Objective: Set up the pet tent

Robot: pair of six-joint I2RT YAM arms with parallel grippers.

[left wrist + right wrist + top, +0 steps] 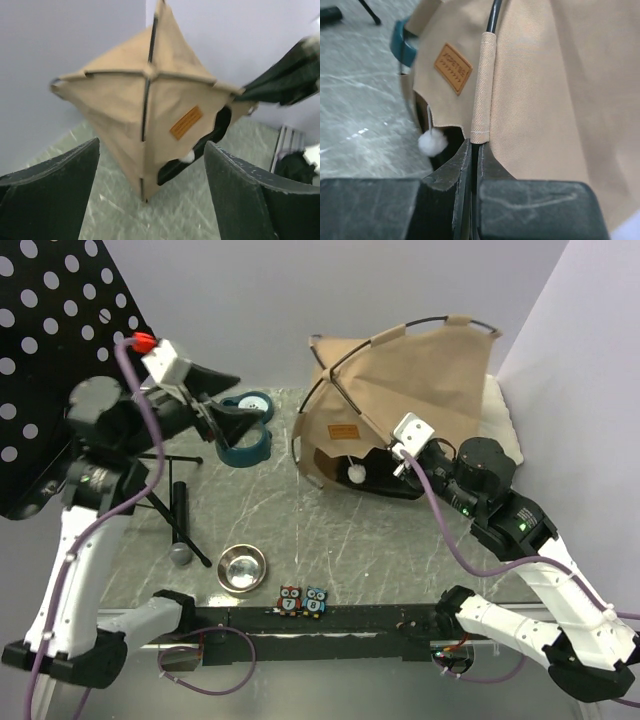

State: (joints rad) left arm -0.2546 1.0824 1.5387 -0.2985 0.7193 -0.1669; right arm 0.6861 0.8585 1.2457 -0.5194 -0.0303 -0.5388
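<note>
The pet tent [410, 370] is tan fabric on thin black poles and stands tilted at the back right. Its brown label [343, 432] and white pom-pom [355, 473] face the table's middle, with the black base panel [385, 480] below. My right gripper [374, 462] is shut on a black pole of the tent, just below a tan sleeve [484, 90], as the right wrist view [475, 150] shows. My left gripper [232, 398] is open and empty, held above the table left of the tent. In the left wrist view [150, 200] it faces the tent [145, 105] from a distance.
A blue pet bowl stand [245, 440] sits under my left gripper. A metal bowl [241, 567] and two owl figures [302, 601] lie near the front edge. A black rod stand [180, 520] lies at the left. A white cushion [505, 425] lies behind the tent, by the right wall.
</note>
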